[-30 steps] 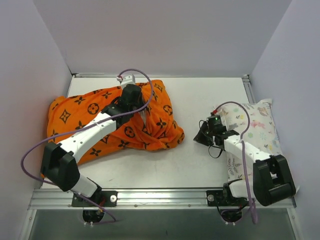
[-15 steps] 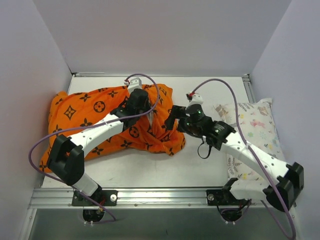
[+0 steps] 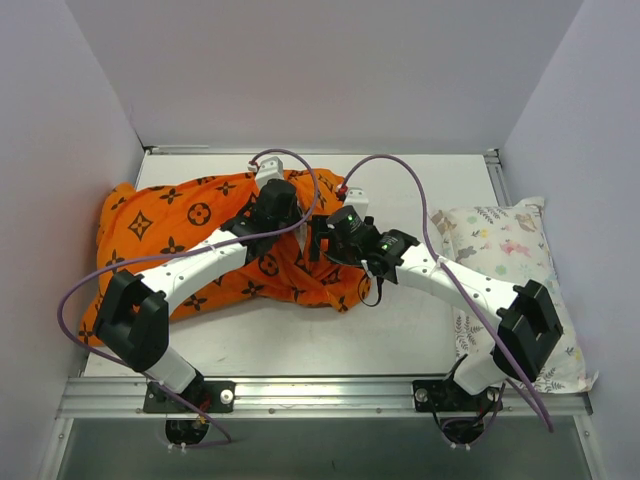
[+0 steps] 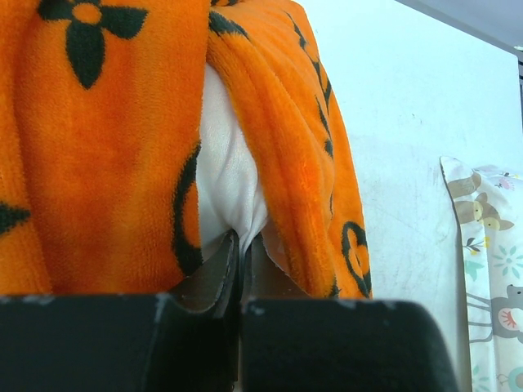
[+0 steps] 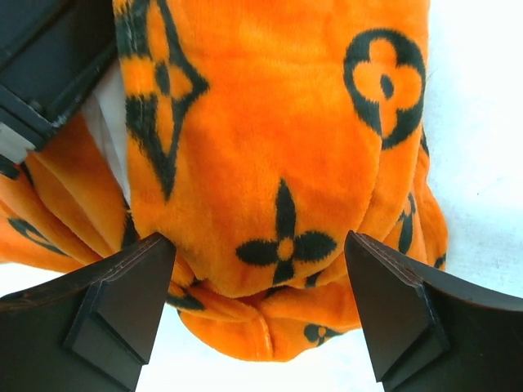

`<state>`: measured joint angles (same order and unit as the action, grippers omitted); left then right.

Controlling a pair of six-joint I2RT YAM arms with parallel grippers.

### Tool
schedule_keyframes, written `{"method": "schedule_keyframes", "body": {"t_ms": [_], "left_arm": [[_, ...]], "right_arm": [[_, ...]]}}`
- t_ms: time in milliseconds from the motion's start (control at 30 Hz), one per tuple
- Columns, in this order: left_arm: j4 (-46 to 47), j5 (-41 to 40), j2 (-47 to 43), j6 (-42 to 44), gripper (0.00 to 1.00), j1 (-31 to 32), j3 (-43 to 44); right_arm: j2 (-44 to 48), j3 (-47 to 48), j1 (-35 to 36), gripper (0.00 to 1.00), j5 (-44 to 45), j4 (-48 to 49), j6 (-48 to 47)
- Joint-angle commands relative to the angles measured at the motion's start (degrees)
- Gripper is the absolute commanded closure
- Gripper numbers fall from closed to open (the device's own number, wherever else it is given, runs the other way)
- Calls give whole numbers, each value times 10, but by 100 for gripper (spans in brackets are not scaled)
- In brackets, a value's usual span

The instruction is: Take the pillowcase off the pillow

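Here, white table (image 3: pixel 420 175), pale walls (image 3: pixel 330 70), orange pillowcase (image 3: pixel 150 230), white pillow (image 4: pixel 225 180)

Lab rig: white enclosure walls (image 3: pixel 320 70), alu rail (image 3: pixel 320 395)

Bright orange pillowcase (image 5: pixel 270 147) of thick plush velvety cloth with fuzzy black motifs, plain white pillow (image 4: pixel 229 188) of smooth, faintly shiny thin cloth, matt dark hard-plastic fingers (image 5: pixel 122 306) on the right gripper (image 5: pixel 257 245), smooth matt white tabletop (image 3: pixel 320 340), brushed metal rail (image 3: pixel 320 396) along its edge
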<state>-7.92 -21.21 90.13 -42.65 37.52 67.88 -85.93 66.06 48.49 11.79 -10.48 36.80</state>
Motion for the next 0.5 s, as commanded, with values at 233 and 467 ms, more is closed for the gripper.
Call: {"method": "schedule_keyframes", "body": {"t_ms": [233, 467], "left_arm": [[41, 38, -14, -8, 100, 8, -5], [34, 36, -17, -6, 100, 7, -3]], "right_arm": [[-4, 47, 16, 12, 37, 14, -8], [-46, 47, -13, 21, 26, 2, 26]]}}
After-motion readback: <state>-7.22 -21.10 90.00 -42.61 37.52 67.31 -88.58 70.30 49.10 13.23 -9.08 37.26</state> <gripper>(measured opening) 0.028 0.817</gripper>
